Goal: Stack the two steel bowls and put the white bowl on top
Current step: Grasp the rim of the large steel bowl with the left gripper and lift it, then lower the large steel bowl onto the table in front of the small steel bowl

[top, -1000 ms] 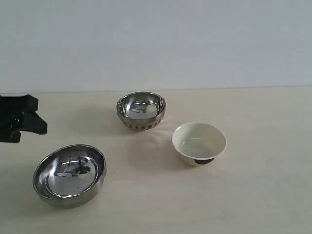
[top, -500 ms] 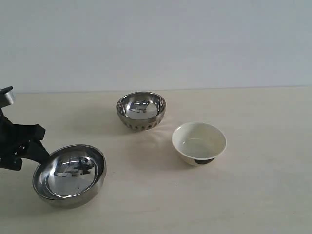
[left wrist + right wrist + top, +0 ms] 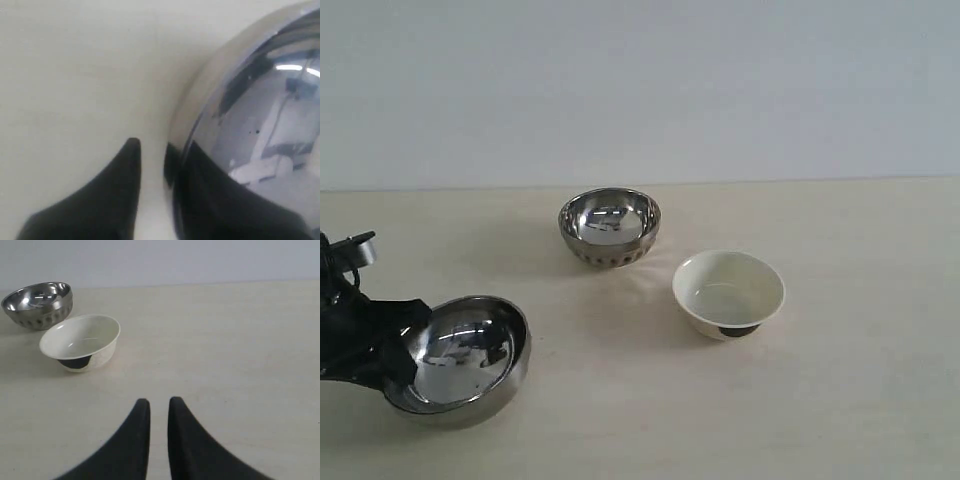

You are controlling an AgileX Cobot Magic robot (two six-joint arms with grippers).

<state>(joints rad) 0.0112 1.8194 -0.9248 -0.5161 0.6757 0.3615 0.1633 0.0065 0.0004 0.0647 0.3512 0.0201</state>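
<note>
The wider smooth steel bowl (image 3: 470, 350) (image 3: 260, 100) sits at the front left of the table, leaning slightly. My left gripper (image 3: 410, 345) (image 3: 160, 150) is at its left rim, open. One finger is inside the bowl and the other is outside, a small gap off the wall. The smaller ribbed steel bowl (image 3: 609, 226) (image 3: 37, 302) stands upright at the back middle. The white bowl (image 3: 728, 292) (image 3: 82, 340) with its dark foot sits to the right of it, nearer the front. My right gripper (image 3: 158, 402) hangs over bare table away from the white bowl, fingers nearly together and empty. It is outside the exterior view.
The pale tabletop (image 3: 860, 400) runs back to a plain grey wall (image 3: 720, 90). Only the three bowls stand on it, well apart from each other.
My left gripper has come down and to the right from the left edge onto the wide steel bowl's left rim. That bowl has shifted and tipped slightly. The other bowls have not moved.
</note>
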